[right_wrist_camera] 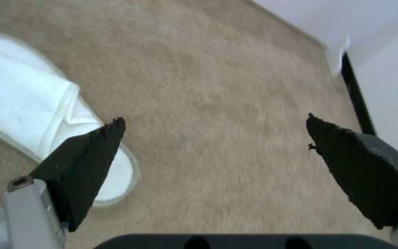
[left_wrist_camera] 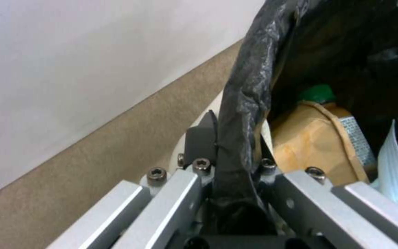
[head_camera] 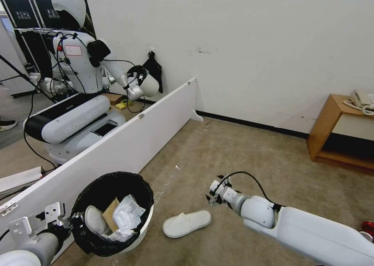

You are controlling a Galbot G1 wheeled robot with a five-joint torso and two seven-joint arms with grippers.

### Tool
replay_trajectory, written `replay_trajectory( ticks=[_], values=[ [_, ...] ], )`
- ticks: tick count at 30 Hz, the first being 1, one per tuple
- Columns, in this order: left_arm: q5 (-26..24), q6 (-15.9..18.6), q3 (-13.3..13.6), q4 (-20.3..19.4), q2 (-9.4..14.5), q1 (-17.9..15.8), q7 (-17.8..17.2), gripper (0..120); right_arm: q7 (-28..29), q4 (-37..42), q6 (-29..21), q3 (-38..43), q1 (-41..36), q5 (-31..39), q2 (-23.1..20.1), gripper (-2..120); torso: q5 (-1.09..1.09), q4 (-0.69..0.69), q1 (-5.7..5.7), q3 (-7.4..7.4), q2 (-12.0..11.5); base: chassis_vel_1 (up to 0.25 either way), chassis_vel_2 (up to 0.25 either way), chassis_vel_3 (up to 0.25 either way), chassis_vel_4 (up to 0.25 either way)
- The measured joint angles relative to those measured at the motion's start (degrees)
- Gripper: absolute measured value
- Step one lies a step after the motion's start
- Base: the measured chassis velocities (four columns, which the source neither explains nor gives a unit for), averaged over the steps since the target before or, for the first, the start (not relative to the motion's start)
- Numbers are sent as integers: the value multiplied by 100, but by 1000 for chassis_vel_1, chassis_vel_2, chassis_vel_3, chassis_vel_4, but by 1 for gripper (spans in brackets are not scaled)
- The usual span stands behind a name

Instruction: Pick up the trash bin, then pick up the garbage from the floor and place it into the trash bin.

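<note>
The trash bin (head_camera: 145, 223), white with a black bag folded over its rim, hangs at the lower left. My left gripper (head_camera: 72, 220) is shut on its rim (left_wrist_camera: 249, 86), with the bag pinched between the fingers (left_wrist_camera: 201, 138). Garbage lies inside: a white slipper (head_camera: 94, 219), a brown cardboard scrap (head_camera: 110, 213) (left_wrist_camera: 314, 138), white tissues (head_camera: 126, 215) and a green cap (left_wrist_camera: 319, 93). Another white slipper (head_camera: 187, 223) (right_wrist_camera: 24, 103) lies on the carpet beside the bin. My right gripper (head_camera: 216, 194) (right_wrist_camera: 215, 121) hovers open just right of that slipper, with nothing between its black fingers (right_wrist_camera: 93, 162).
A long white partition board (head_camera: 128, 137) runs along the left, with another white robot (head_camera: 78, 83) behind it. A wooden side table (head_camera: 343, 129) carrying a phone stands at the right wall. A red object (head_camera: 368, 227) lies at the right edge. Carpet stretches ahead to the wall.
</note>
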Motion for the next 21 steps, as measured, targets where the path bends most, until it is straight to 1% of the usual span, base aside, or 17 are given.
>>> replay_trajectory(
  ticks=[1,3,4,6,7,8,9,12,13,14,16,17,19,21],
  values=[
    [0,0,0,0,0,0,0,1,0,0,0,0,0,0,0,100,0,0,0,0,0,0,0,0,0],
    [21,0,27,23,-18,-28,6,1,-171,-136,86,-153,93,-381,137,100,0,1,0,0,0,0,0,0,0],
    [21,0,27,23,-18,-28,6,1,-171,-136,86,-153,93,-381,137,100,0,1,0,0,0,0,0,0,0],
    [27,0,30,33,-37,-42,10,1,-318,-330,256,-261,204,-794,277,100,-1,0,0,0,0,0,0,0,0],
    [27,0,30,33,-37,-42,10,1,-318,-330,256,-261,204,-794,277,100,-1,0,0,0,0,0,0,0,0],
    [30,0,30,33,-44,-41,10,1,-392,-441,358,-304,271,-935,355,100,0,1,0,0,0,0,0,0,0],
    [30,0,30,33,-44,-41,10,1,-392,-441,358,-304,271,-935,355,100,0,1,0,0,0,0,0,0,0],
    [45,0,9,33,-70,-21,15,1,-453,-786,495,-367,387,-1019,608,100,-1,1,0,0,0,0,0,0,0],
    [45,0,9,33,-70,-21,15,1,-453,-786,495,-367,387,-1019,608,100,-1,1,0,0,0,0,0,0,0],
    [47,0,-3,30,-78,-13,16,1,-476,-978,590,-373,397,-1046,735,100,0,1,0,0,0,0,0,0,0],
    [47,0,-19,21,-82,3,16,1,-482,-1190,629,-376,387,-972,904,100,0,1,0,0,0,0,0,0,0],
    [47,0,-19,21,-82,3,16,1,-482,-1190,629,-376,387,-972,904,100,0,1,0,0,0,0,0,0,0],
    [47,0,-41,17,-81,27,13,1,-494,-1467,768,-374,327,-1024,1083,100,0,1,0,0,0,0,0,0,0],
    [46,0,-49,17,-79,38,9,1,-494,-1583,827,-364,299,-1030,1166,100,0,1,0,0,0,0,0,0,0]
  ],
)
